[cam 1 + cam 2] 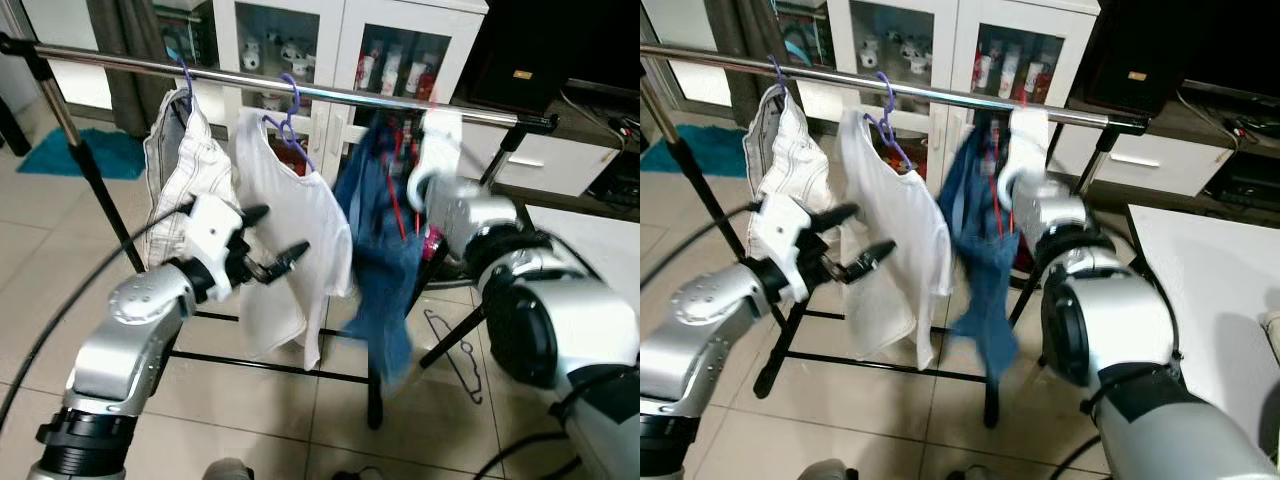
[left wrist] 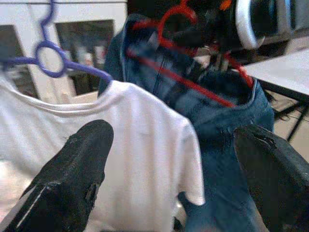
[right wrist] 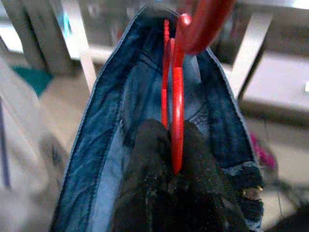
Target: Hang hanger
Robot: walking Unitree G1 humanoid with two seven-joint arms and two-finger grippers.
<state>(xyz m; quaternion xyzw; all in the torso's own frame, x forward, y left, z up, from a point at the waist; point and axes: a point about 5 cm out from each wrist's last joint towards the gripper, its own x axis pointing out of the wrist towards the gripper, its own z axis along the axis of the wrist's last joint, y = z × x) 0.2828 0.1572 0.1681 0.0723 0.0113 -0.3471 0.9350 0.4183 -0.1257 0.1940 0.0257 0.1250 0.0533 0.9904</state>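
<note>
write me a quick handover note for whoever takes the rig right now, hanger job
Right gripper: shut on the red hanger, which carries the blue jeans, held up at the rail.
Left gripper: open and empty, in front of the white shirt.
Already on the rail: the white shirt on a purple hanger, and a pale garment further to the robot's left.
Done: jeans lifted to rail height.
Left: whether the red hook is over the rail cannot be told; check that, then release and pull the right arm back.
A spare hanger lies on the floor.
</note>
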